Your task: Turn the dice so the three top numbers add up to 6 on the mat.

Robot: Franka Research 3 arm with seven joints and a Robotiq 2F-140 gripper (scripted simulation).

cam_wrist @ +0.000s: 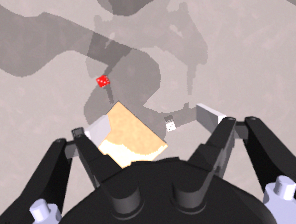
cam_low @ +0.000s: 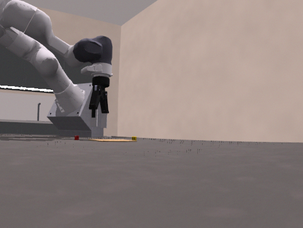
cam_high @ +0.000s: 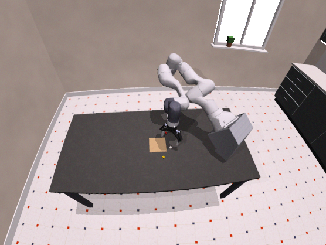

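- I take the dice for light, hard and stiff: unlikely to crush, quick to skid or tip if a finger clips them.
- All three lie off the mat on the table. From the mat's middle in the top view, the red die sits at 1 o'clock, the white die at 3, the yellow die at 5.
- My gripper hangs above them, fingers wide apart, nothing between them.
- I'd pinch each die low across two opposite side faces, pads square to it; a corner grip could twist it out. Turning one means lifting it clear, rolling the wrist and setting it flat.
- The mat looks thin; scraping fingertips could shift or curl it, so I'd keep them just off it.
- The exterior view gives me the height: fingertips well above the dice. The top view doesn't show that gap clearly.
- Only the wrist view shows me light pips on red's top, too small to count safely; white's I can't read either. Yellow is missing there, so I rely on the other two views.
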